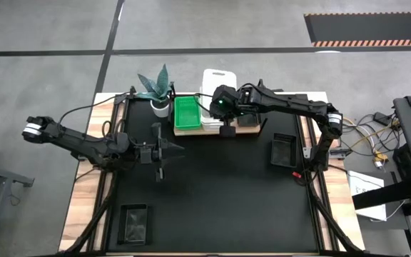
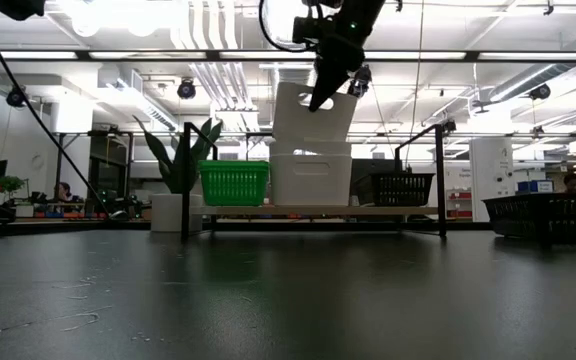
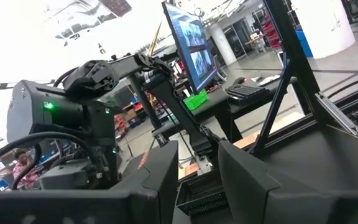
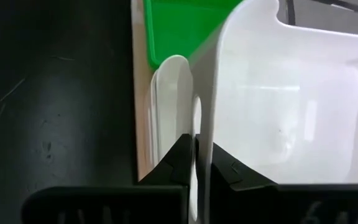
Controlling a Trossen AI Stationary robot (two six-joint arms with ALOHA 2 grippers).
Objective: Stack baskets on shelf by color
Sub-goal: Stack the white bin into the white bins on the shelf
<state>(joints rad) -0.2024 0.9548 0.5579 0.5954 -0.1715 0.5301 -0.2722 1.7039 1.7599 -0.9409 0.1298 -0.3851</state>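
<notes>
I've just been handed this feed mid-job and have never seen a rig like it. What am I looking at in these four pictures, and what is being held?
Two dark robot arms work at a black table. One picture looks straight down, one looks level across the table top, and each arm has a camera on its wrist.

At the table's far edge stands a wooden shelf with a green basket, a white basket and a black basket on it. A potted plant stands beside the shelf. Two more black baskets lie on the table.

The right gripper is shut on the wall of a second white basket, held tilted above the first. The left gripper waits over the table, holding nothing.
</notes>
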